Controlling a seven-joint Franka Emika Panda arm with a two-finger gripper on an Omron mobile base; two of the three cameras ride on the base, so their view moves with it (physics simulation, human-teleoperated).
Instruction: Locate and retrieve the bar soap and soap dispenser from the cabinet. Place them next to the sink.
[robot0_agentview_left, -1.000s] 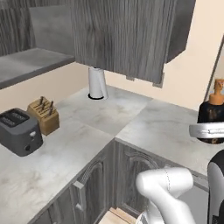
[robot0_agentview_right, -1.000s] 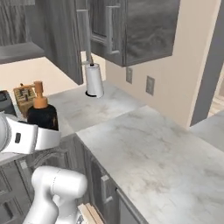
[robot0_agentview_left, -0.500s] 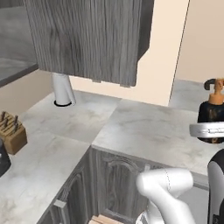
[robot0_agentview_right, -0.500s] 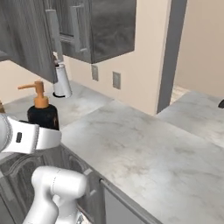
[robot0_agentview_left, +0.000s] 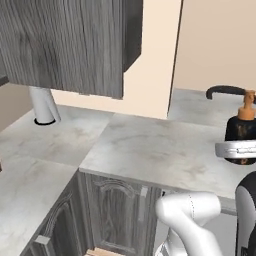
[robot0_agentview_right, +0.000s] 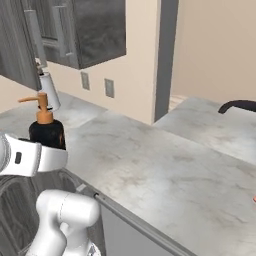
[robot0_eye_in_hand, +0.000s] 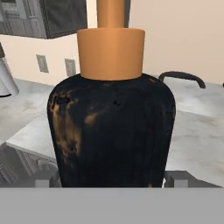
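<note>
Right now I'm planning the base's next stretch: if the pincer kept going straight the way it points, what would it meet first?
Apart from the soap dispenser it holds, the way looks free across the counter; the dark curved faucet lies right of the line, so probably the beige wall, though depth is unclear.

**A rendered home kitchen**

The place is a kitchen, and it is computer-rendered. A grey marble counter (robot0_agentview_left: 150, 150) turns around a corner, with arched-panel doors (robot0_agentview_left: 117, 210) under it. A dark wood-grain wall cabinet (robot0_agentview_left: 65, 45) hangs above, on a beige wall (robot0_agentview_right: 210, 50) with outlets (robot0_agentview_right: 109, 88). A paper-towel roll (robot0_agentview_left: 44, 105) stands on the counter, and a dark curved faucet (robot0_agentview_right: 240, 105) rises further along.
</note>
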